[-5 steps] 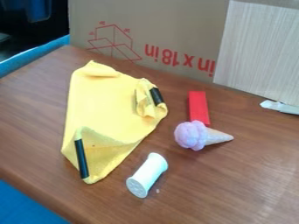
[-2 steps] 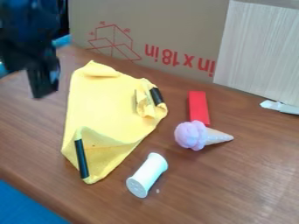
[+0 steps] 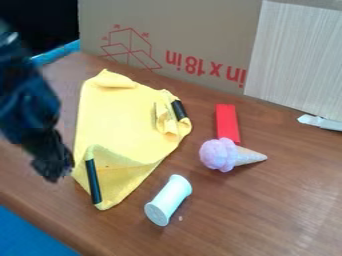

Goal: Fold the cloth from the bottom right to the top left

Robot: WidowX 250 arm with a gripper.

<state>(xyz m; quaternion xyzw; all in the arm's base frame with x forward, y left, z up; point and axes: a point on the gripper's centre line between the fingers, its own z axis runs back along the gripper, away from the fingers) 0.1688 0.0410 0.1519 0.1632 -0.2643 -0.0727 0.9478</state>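
Presently, your hand (image 3: 53,169) is at the lower left of the view, just beside the left edge of the yellow cloth (image 3: 117,120); whether it is released or clenched cannot be told. The cloth lies on the counter (image 3: 267,205) immediately to the right of the hand, its near black strip (image 3: 93,181) closest and its far black strip (image 3: 179,110) up and to the right. Beyond the cloth from the hand are the white spool (image 3: 168,200), the toy ice cream cone (image 3: 220,155) and the red block (image 3: 227,122).

The step in hand appears to be the approach, with the fold from bottom right still to be made. Your next move calls for bringing the hand down to the cloth's near corner by the near black strip, pinching the fabric there, then lifting it toward the top left, taking care not to knock the spool.
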